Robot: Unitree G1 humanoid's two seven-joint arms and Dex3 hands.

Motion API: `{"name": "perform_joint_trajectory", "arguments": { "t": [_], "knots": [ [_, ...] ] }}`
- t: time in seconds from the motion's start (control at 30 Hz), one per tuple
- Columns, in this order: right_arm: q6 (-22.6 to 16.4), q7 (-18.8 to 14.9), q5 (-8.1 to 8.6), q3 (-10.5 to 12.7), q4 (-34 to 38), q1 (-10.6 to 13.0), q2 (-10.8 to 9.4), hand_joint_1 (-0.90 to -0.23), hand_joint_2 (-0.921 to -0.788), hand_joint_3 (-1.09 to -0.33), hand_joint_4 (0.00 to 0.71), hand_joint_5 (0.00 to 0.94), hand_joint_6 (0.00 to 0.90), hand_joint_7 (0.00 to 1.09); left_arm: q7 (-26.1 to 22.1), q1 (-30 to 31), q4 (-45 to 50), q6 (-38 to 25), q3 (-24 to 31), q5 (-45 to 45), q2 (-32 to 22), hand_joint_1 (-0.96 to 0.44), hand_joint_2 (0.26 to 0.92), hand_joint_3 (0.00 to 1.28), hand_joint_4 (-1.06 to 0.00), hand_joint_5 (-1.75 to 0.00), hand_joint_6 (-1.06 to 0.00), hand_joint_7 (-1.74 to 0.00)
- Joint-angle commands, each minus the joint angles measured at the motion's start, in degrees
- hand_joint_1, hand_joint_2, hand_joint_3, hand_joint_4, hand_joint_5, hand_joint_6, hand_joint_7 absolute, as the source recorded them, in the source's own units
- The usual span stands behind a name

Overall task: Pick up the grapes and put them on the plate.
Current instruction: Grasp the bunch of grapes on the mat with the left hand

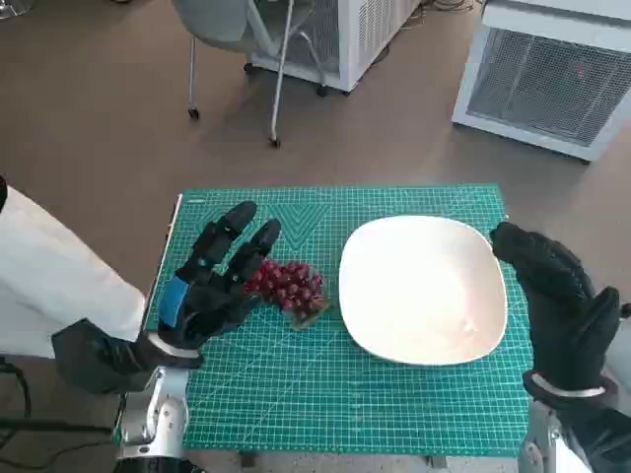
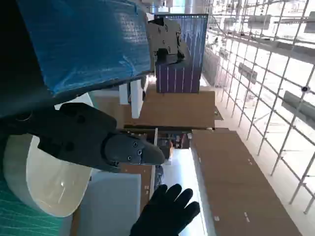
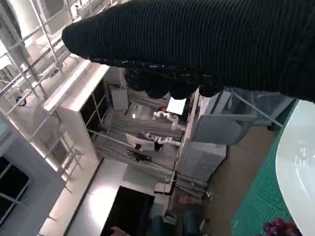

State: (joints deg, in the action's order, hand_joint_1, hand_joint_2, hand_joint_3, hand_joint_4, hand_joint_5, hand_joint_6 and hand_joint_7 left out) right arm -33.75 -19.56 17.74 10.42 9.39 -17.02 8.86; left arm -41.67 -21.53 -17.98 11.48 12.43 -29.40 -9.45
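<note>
brown floor surrounds a small table covered by a green cutting mat (image 1: 296,394) in the head view, with a chair (image 1: 237,39) and two pale ventilated machines (image 1: 552,79) beyond its far edge. on the mat the grapes (image 1: 289,284), a dark red bunch, lie just to the left of the white plate (image 1: 424,289), beside its rim but not on it. the left hand (image 1: 212,286) hovers above the bunch's left side, its blue-taped back up and its black fingers (image 1: 232,232) spread and stretched out above and beside the fruit; the nearest fingers are well above the bunch, and nothing is gripped. the right hand (image 1: 562,305) in its knitted glove hovers at the plate's right edge, fingers loosely extended toward the rim and holding nothing. a white sleeve (image 1: 49,286) of a person shows at the left edge.

from the left wrist, the taped back of that hand (image 2: 83,44) fills one corner and a black finger (image 2: 93,140) reaches across the plate (image 2: 39,182), with a strip of mat (image 2: 15,219) beside it. the gloved right hand (image 2: 165,211) shows farther off, fingers apart. the grapes are out of this picture.

from the right wrist, the glove (image 3: 206,44) lies as a dark band, so its fingers cannot be judged here. a slice of plate (image 3: 298,162) and mat (image 3: 256,201) appears at one side, with a few grapes (image 3: 278,228) in the corner next to the plate's rim.
</note>
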Motion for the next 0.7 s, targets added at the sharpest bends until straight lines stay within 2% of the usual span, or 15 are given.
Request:
{"name": "perform_joint_trajectory", "arguments": {
  "t": [0.03,0.7],
  "knots": [
    [0.2,-0.5,-0.01,0.0,0.9,0.2,0.3,-0.495,-0.921,-0.535,0.575,0.002,0.202,0.65,-0.2,-0.6,-0.4,0.7,0.1,0.6,-0.6,-0.40,0.921,0.15,-0.23,0.00,-0.12,-0.46],
    [0.6,-0.5,-0.08,-0.1,0.6,0.3,0.2,-0.496,-0.921,-0.536,0.573,0.001,0.194,0.66,0.0,-0.5,-0.2,0.6,0.2,0.7,-0.8,-0.39,0.921,0.15,-0.23,0.00,-0.12,-0.46]
  ]
}}
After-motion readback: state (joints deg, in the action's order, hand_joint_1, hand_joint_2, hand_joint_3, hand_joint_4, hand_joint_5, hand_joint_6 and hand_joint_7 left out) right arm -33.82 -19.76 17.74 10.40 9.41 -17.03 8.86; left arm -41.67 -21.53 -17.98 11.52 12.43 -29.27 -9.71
